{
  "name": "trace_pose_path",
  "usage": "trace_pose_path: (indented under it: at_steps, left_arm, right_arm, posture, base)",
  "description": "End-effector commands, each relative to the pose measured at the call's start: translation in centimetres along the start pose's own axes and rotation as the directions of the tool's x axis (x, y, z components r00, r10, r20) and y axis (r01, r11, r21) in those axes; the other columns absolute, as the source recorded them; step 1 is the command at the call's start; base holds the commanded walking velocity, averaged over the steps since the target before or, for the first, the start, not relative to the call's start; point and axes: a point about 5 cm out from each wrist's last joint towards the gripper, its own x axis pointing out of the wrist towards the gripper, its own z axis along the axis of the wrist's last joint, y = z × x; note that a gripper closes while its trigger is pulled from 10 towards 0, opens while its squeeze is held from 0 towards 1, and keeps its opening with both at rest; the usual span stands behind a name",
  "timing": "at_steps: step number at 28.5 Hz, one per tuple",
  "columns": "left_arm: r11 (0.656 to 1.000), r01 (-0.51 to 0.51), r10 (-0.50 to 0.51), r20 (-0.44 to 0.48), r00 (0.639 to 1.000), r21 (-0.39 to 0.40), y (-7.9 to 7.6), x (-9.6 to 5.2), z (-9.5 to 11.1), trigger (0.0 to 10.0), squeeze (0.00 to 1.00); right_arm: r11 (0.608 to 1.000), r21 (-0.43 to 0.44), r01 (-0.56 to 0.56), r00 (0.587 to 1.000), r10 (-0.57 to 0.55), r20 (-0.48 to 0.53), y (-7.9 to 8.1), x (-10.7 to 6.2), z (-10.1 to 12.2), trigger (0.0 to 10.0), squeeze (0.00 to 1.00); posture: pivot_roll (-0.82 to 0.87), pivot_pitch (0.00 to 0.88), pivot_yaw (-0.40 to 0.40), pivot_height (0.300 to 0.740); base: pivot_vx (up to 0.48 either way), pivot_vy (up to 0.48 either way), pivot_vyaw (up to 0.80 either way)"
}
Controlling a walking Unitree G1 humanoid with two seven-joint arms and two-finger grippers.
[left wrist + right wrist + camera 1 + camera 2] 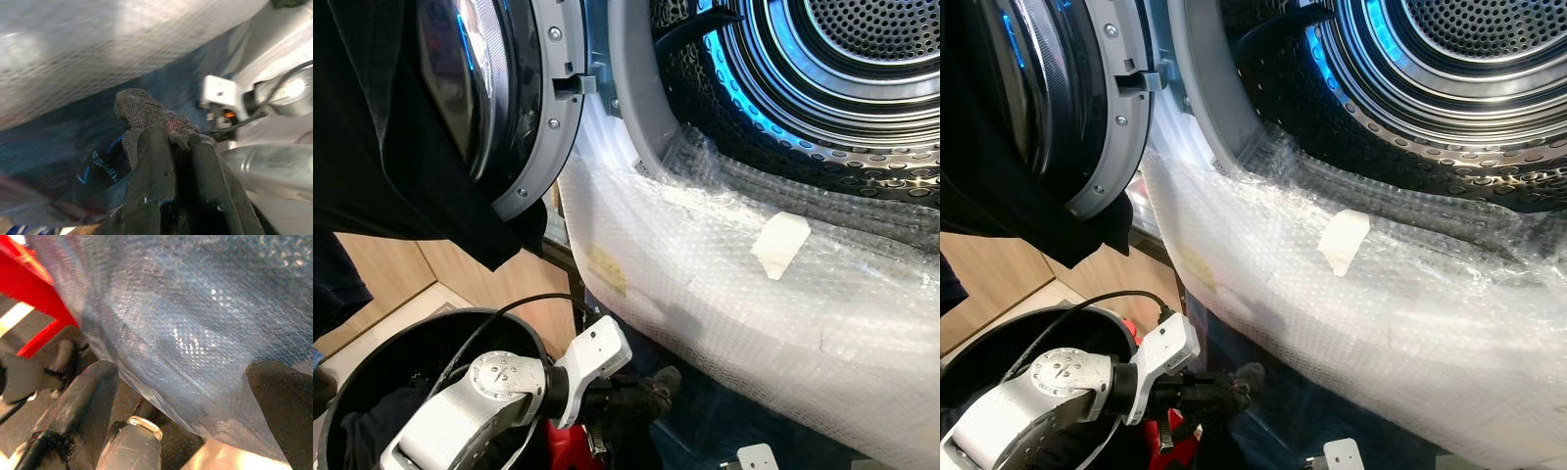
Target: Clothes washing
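Observation:
The washing machine's steel drum (862,59) stands open, with its door (499,98) swung to the left. A black basket (401,362) with dark clothes sits low on the left. My left gripper (178,142) is shut on a grey knitted cloth (142,110), held just past the basket, below the machine's front; it appears as a dark lump (656,384) in the left eye view. My right gripper (186,396) is open, its fingers (83,401) wide apart, close against the blue plastic sheet low down.
Bubble wrap (754,284) covers the machine's front under the drum opening, with a piece of tape (781,243) on it. A dark garment (372,147) hangs over the door. A red object (570,443) lies beneath my left wrist. Wooden floor (382,274) shows at left.

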Motion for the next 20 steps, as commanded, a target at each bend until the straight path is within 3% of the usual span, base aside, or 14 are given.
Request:
trace_pose_path:
  at_steps: [1, 3, 4, 5, 6, 9, 11, 12, 15, 20]
  left_arm:
    - [1.000, -0.019, 0.019, 0.004, 1.000, 0.013, 0.2, -0.2, 0.0, 0.0, 0.00]
    - [1.000, -0.016, 0.016, 0.004, 1.000, 0.014, 0.1, -0.3, -0.1, 0.0, 0.00]
    - [1.000, -0.013, 0.013, -0.004, 1.000, 0.018, 0.0, -0.3, -0.3, 0.0, 0.00]
    - [1.000, -0.010, 0.010, -0.001, 1.000, 0.016, 0.0, -0.2, -0.3, 0.0, 0.00]
    - [1.000, -0.011, 0.011, 0.003, 1.000, 0.016, 0.0, -0.1, -0.3, 0.0, 0.00]
    - [1.000, -0.015, 0.015, 0.013, 1.000, 0.020, 0.1, 0.0, -0.1, 0.0, 0.00]
    - [1.000, -0.008, 0.007, 0.021, 1.000, 0.019, 0.0, 0.1, 0.0, 0.0, 0.00]
    - [1.000, 0.019, -0.019, 0.030, 0.999, 0.013, -0.3, 0.4, 0.1, 0.0, 0.00]
    - [0.999, 0.033, -0.034, 0.036, 0.999, 0.014, -0.7, 0.9, 0.2, 0.0, 0.00]
    - [0.998, 0.063, -0.065, 0.074, 0.995, 0.019, -1.0, 1.3, 1.1, 0.0, 0.00]
  right_arm:
    - [0.998, -0.029, -0.047, 0.998, 0.048, 0.040, 0.0, -0.1, 0.5, 10.0, 0.00]
    - [0.988, -0.066, -0.139, 0.989, 0.142, 0.041, 0.1, -0.2, 0.3, 10.0, 0.00]
    - [0.925, -0.137, -0.353, 0.931, 0.362, 0.045, 1.2, -0.8, -0.2, 10.0, 0.00]
    - [0.849, -0.187, -0.493, 0.862, 0.506, 0.021, 1.8, -1.5, -0.8, 10.0, 0.00]
    - [0.806, -0.202, -0.557, 0.822, 0.570, 0.008, 1.8, -1.9, -1.2, 10.0, 0.00]
    - [0.741, -0.203, -0.641, 0.754, 0.657, 0.019, 1.6, -2.7, -1.3, 10.0, 0.00]
    - [0.713, -0.193, -0.674, 0.719, 0.693, 0.049, 1.5, -3.0, -0.9, 10.0, 0.00]
    - [0.706, -0.196, -0.681, 0.699, 0.706, 0.112, 1.3, -3.3, 0.1, 10.0, 0.00]
    - [0.723, -0.176, -0.668, 0.684, 0.689, 0.240, 0.7, -3.7, 2.2, 10.0, 0.00]
    - [0.700, -0.211, -0.682, 0.636, 0.710, 0.303, 0.5, -4.6, 3.4, 10.0, 0.00]
  posture:
    - [0.20, 0.061, 0.010, 0.740]
    - [0.20, 0.059, 0.008, 0.740]
    - [0.19, 0.054, 0.007, 0.740]
    - [0.18, 0.057, 0.004, 0.740]
    - [0.18, 0.058, -0.001, 0.740]
    - [0.18, 0.061, -0.003, 0.740]
    - [0.17, 0.059, -0.003, 0.740]
    - [0.17, 0.059, -0.002, 0.740]
    - [0.17, 0.059, -0.002, 0.740]
    - [0.16, 0.056, -0.001, 0.740]
  base:
    - [0.000, 0.000, 0.00]
    - [0.000, 0.000, 0.00]
    - [0.000, 0.000, 0.00]
    - [0.000, 0.000, 0.00]
    - [0.000, 0.000, 0.00]
    - [0.000, 0.000, 0.00]
    - [0.000, 0.000, 0.00]
    - [0.000, 0.000, 0.00]
    - [0.000, 0.000, 0.00]
    - [0.000, 0.000, 0.00]
